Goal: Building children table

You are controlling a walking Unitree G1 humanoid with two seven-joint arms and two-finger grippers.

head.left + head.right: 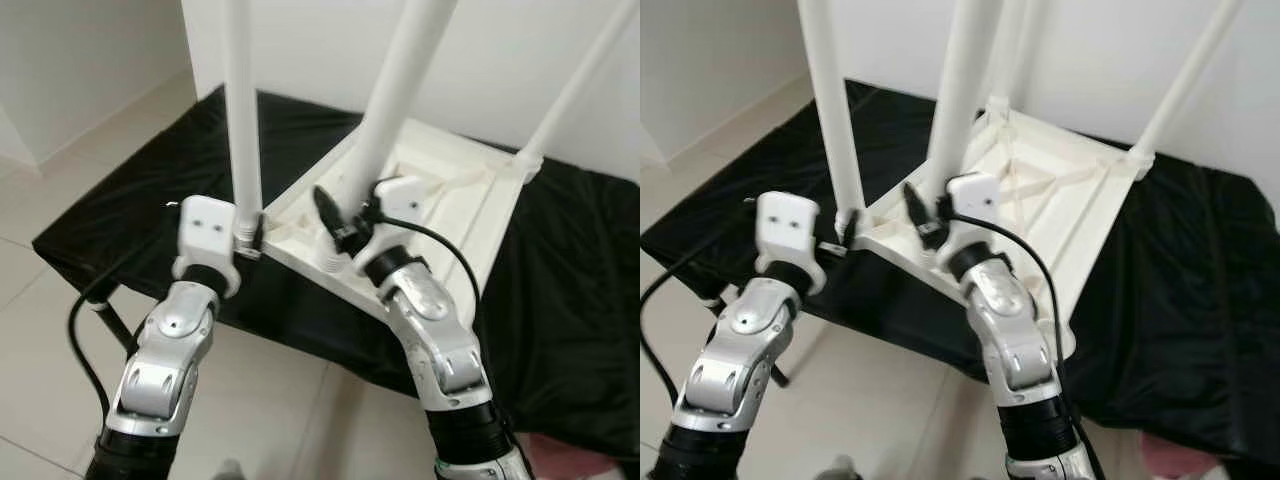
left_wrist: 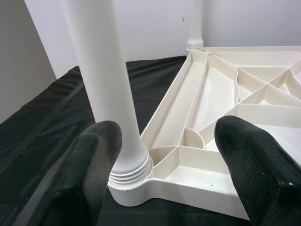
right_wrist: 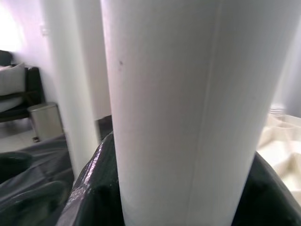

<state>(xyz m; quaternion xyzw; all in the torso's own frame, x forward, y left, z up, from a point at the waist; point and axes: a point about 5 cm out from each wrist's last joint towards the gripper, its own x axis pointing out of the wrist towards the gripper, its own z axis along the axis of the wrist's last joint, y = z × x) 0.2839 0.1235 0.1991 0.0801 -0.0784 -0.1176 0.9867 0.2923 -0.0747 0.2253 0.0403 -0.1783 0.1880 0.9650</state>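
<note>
We had the tabletop [image 1: 440,200] upside down on a surface draped in black cloth [image 1: 150,190], its ribbed underside facing up and its near corner resting on the cloth.

The right gripper [image 1: 345,225] was grasping a leg [image 1: 395,95]; in its wrist view the black fingers [image 3: 94,188] sat tight on both sides of the white tube. That leg leaned off vertical over the near edge of the tabletop, and we could not tell whether its foot was seated in a socket.

The left gripper [image 2: 169,155] was released, its fingers [image 2: 89,174] spread to either side of the near-left corner: one beside the threaded base of the corner leg [image 1: 240,110], the other over the ribbed frame, neither pressing on anything.

We judged the main risk to be the tilt. If the held leg were turned or pushed while leaning, its thread could cross or bind in the socket. Any hard sideways push might also drag the tabletop along the slick cloth, and it could tip off toward the floor. The left gripper, loose as it was, would not have stopped that slide.

We counted:
- One tabletop.
- Three clear legs: the near-left one, the held one, and one at the far-right corner [image 1: 575,85].
- Possibly a fourth behind the held leg in the right eye view, though we could not be sure.
- Two grippers.
</note>
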